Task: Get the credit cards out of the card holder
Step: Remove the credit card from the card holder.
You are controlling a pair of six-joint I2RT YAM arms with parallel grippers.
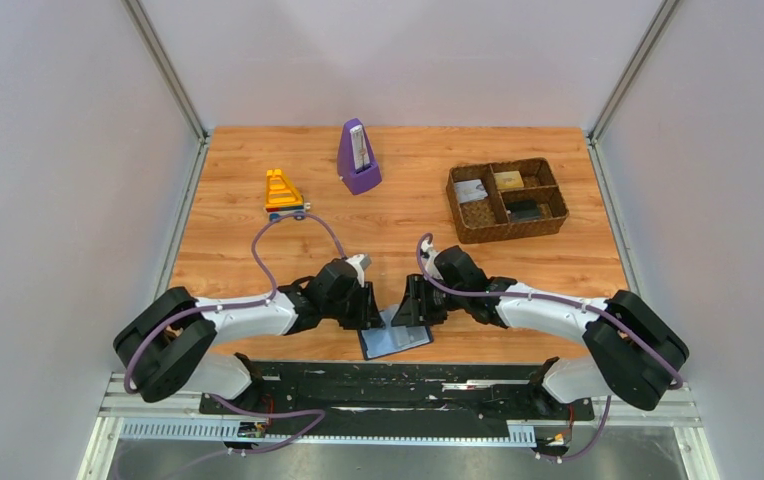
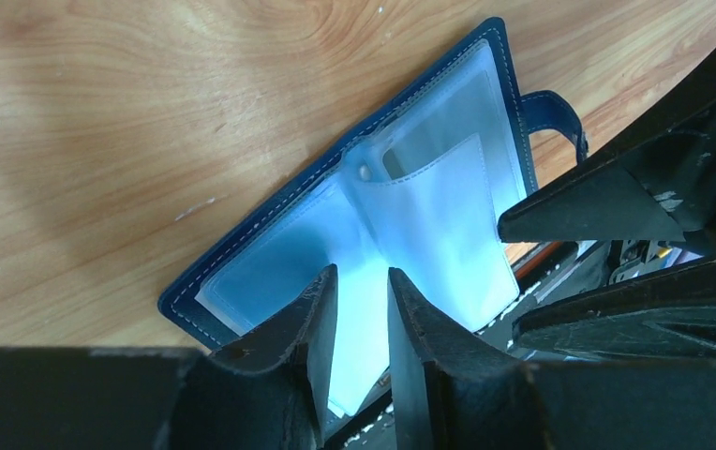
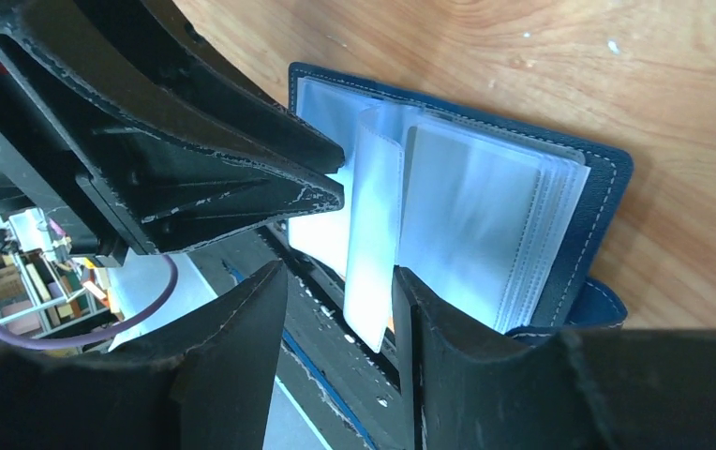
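Note:
The card holder [image 1: 395, 340] lies open at the table's near edge, dark cover down and blue-grey sleeve pages up. It shows in the left wrist view [image 2: 242, 246] and the right wrist view [image 3: 607, 178]. No card shows in its translucent sleeves. My left gripper [image 1: 372, 316] [image 2: 362, 281] hovers over the left pages, jaws a narrow gap apart and holding nothing. My right gripper [image 1: 410, 312] [image 3: 340, 281] is open, with one raised sleeve page [image 3: 373, 234] standing between its jaws, close to the right finger. One dark card [image 1: 524, 211] lies in the basket.
A brown woven basket [image 1: 508, 235] at the back right also holds a whitish card [image 1: 471, 190] and a gold-tan card [image 1: 509, 180]. A purple metronome [image 1: 358, 158] and a yellow toy [image 1: 283, 190] stand at the back. Black rails run below the table edge.

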